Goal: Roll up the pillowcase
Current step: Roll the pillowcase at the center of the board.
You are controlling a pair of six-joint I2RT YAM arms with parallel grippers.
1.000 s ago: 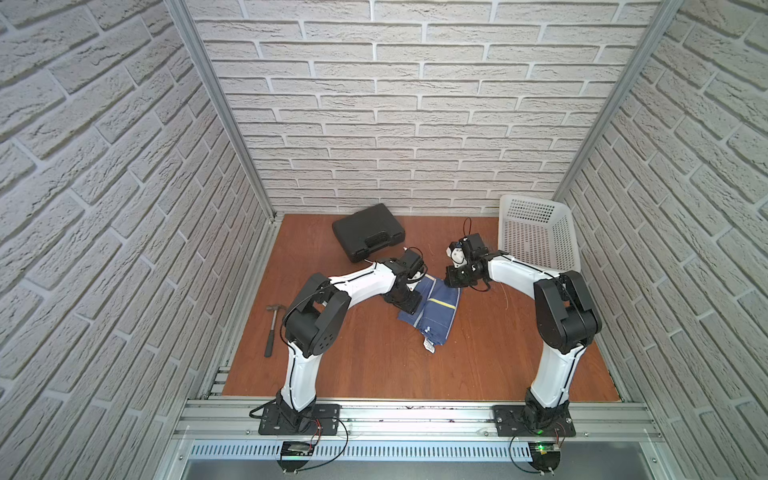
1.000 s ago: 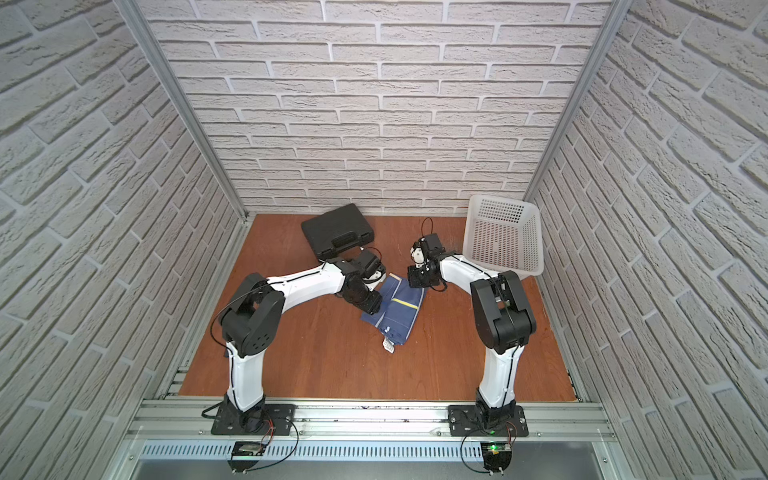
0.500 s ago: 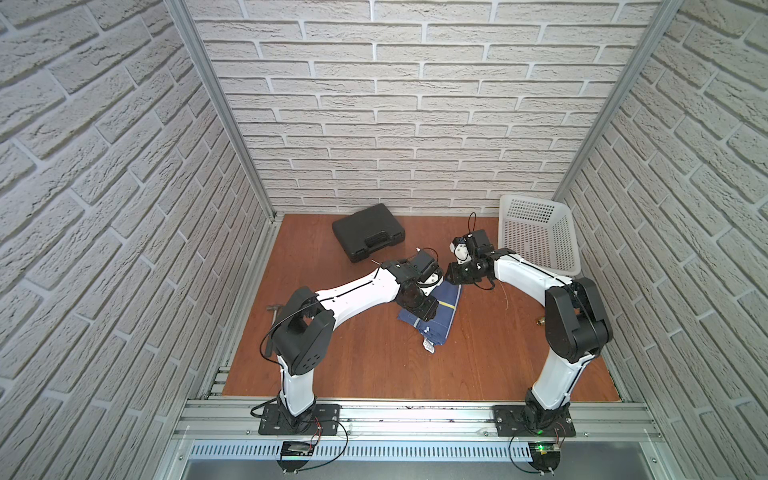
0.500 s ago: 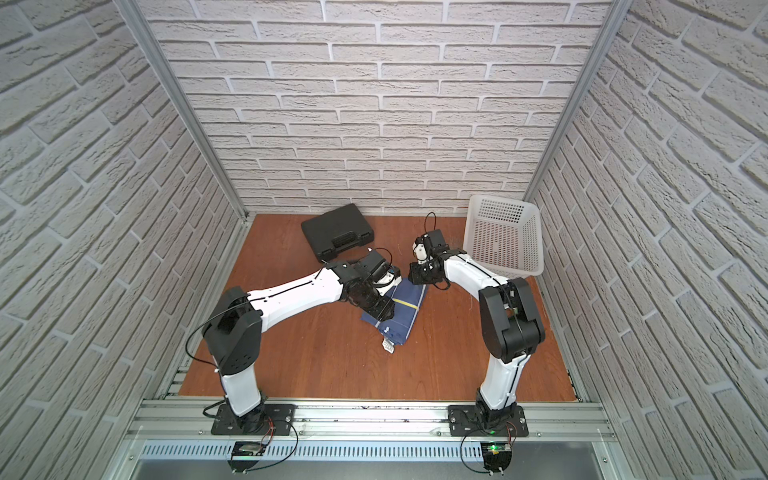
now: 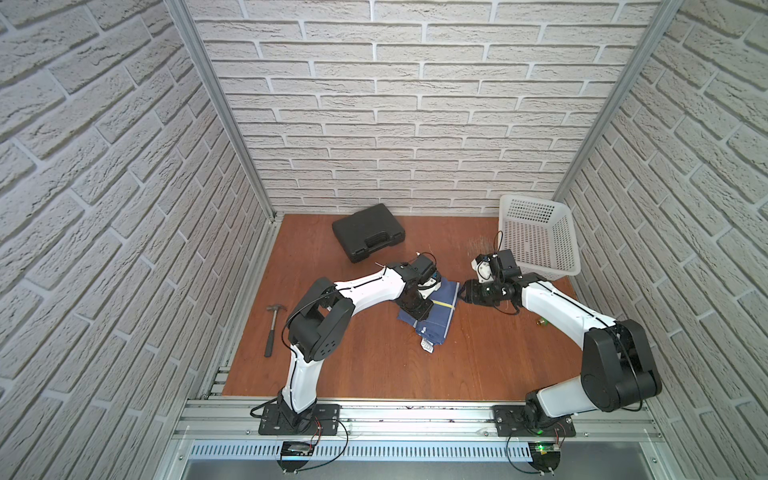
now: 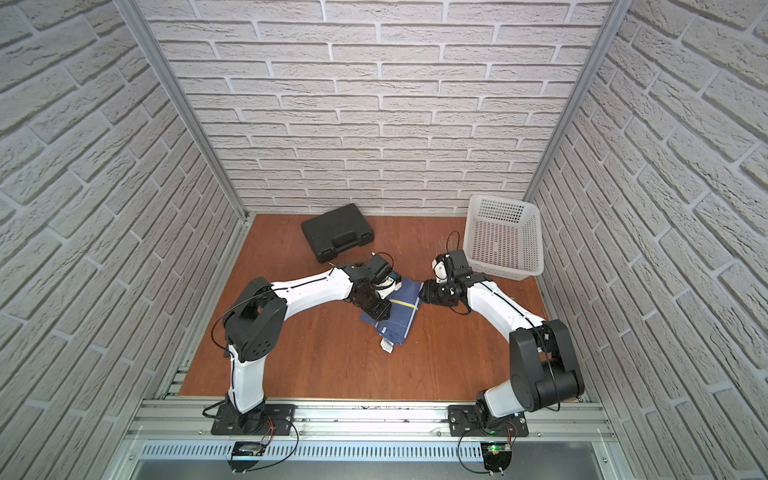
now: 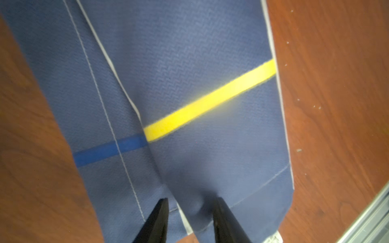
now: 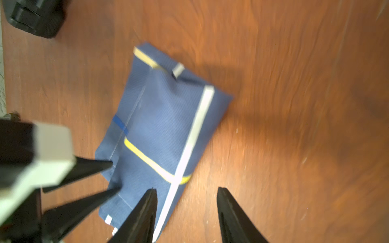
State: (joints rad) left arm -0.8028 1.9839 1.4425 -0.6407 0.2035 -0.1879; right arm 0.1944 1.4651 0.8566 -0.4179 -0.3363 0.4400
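1. The folded pillowcase [image 5: 436,316] lies on the wooden table [image 5: 374,365], between the two arms
2. Left gripper [image 7: 191,199]: jaws partly apart, tips down on the cloth, a pucker between them
3. Right gripper [image 8: 187,189]: jaws wide apart at the pillowcase's edge, holding nothing

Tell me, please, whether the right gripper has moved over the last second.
Yes. In both top views the right gripper has shifted toward the white basket and toward the front rail.
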